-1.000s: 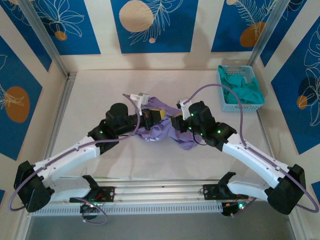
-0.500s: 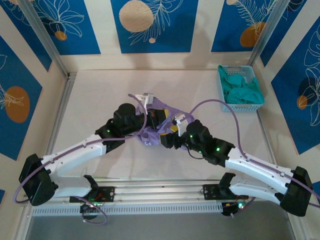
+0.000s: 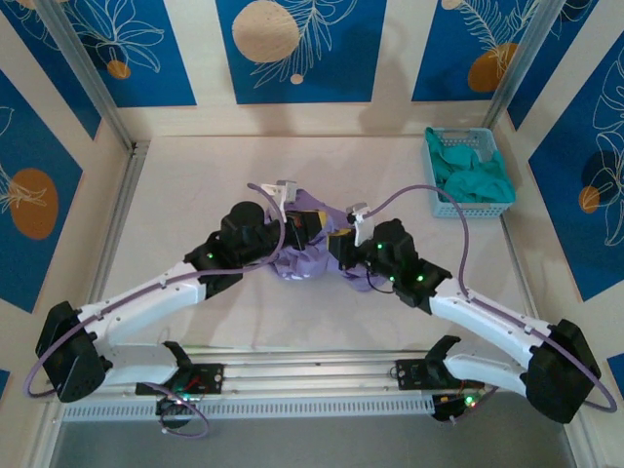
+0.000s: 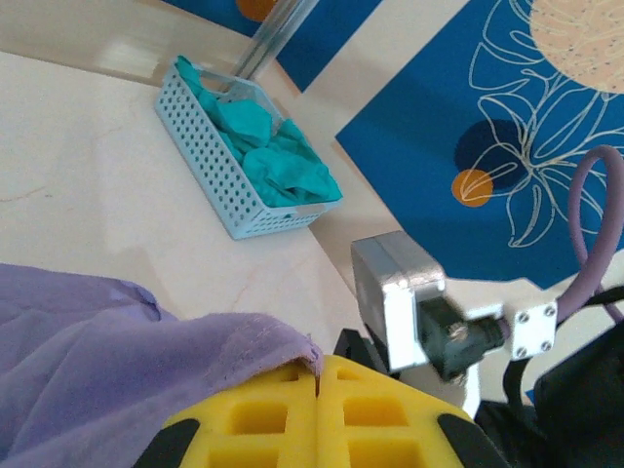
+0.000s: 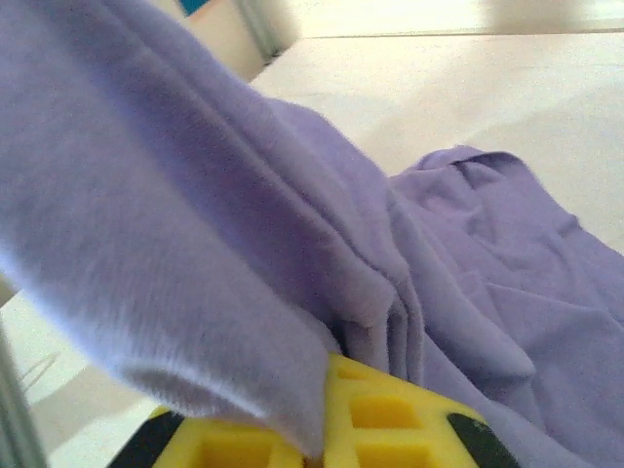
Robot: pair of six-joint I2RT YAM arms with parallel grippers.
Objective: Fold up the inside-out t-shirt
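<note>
The lavender t-shirt (image 3: 304,261) lies bunched in the middle of the desk (image 3: 195,185). Your left gripper (image 4: 317,409) is clenched on a hemmed edge, your right gripper (image 5: 327,419) on a thick fold. Draw them apart slowly and evenly, so the cloth spreads without slipping free.

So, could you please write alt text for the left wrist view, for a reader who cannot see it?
The left gripper, yellow pads together, pinches an edge of the lavender t-shirt at the bottom of the frame. Behind, on the pale table, stands a light blue basket holding teal cloth.
</note>
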